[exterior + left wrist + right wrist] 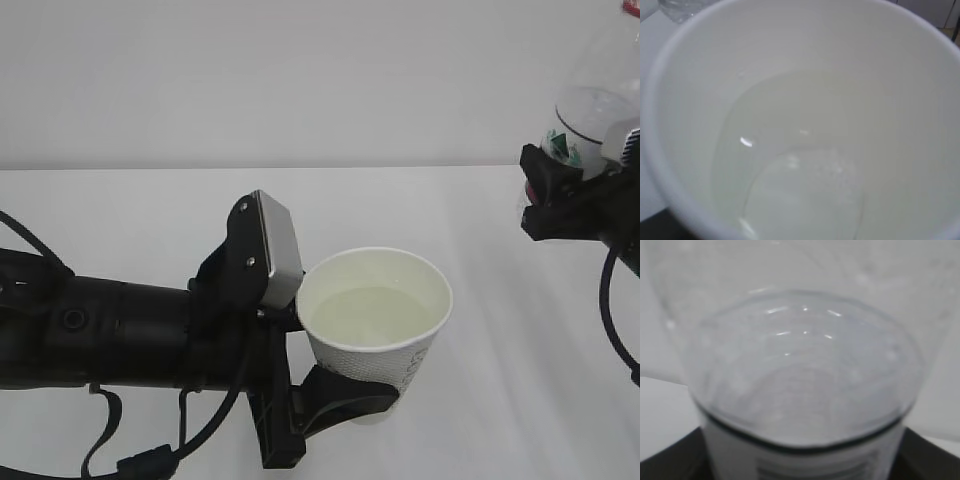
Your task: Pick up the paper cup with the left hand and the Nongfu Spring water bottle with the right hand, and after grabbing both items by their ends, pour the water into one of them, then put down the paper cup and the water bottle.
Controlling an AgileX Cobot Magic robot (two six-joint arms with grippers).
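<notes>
The white paper cup (375, 330) stands nearly upright in the middle of the exterior view, with my left gripper (362, 400) shut round its lower part. Clear water (372, 315) fills about half of it. The left wrist view looks straight into the cup (685, 100) at the water (805, 190). My right gripper (542, 195) at the far right edge is shut on the Nongfu Spring water bottle (590, 110), which rises to the top right corner. The bottle (800, 370) fills the right wrist view, with dark fingers (927, 457) at its sides.
A white table (150, 210) runs under both arms, against a plain pale wall. The black left arm (110, 335) with its grey plate (280, 250) and cables takes up the lower left. A cable (610, 300) hangs from the right arm.
</notes>
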